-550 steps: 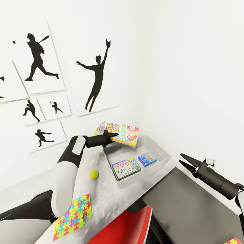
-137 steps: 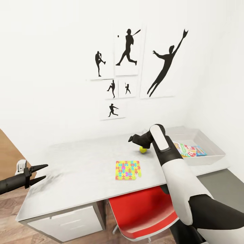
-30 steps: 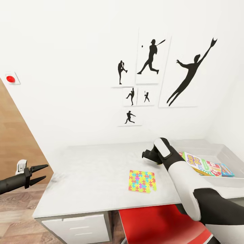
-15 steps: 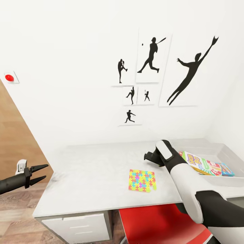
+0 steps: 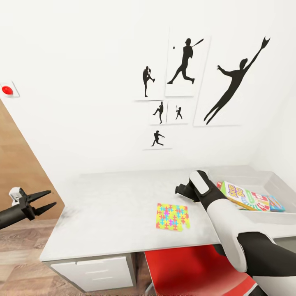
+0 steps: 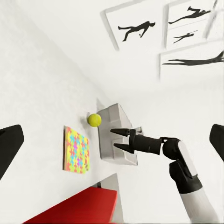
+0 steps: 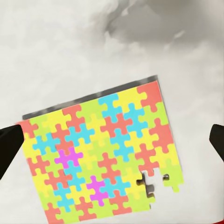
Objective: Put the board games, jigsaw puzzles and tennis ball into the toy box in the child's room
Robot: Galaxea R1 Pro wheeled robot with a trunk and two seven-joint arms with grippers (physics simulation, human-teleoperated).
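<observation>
both sets of jaws stand apart and hold nothing: the left gripper [image 5: 44, 201] hangs off the bench's left end over the wood floor [image 5: 18, 246], and the right gripper [image 6: 117, 138] hovers above the jigsaw puzzle [image 7: 101, 153], its dark fingertips [image 7: 9, 148] wide at the wrist picture's edges.

the jigsaw puzzle [image 5: 172, 216] lies flat near the front edge of the bench [image 5: 107, 205], just left of the toy box [image 5: 263, 177] at the right end. it looks thin, light and likely floppy where the pieces join, with about three pieces gone at a corner; i would pinch an edge, perhaps after sliding it past the front edge.

in the head view the right forearm [image 5: 216, 205] hides the tennis ball, which the left wrist view shows [image 6: 94, 120] beside the toy box. the skip-bo box [image 5: 240, 195] leans inside; what lies beneath is partly covered.
</observation>
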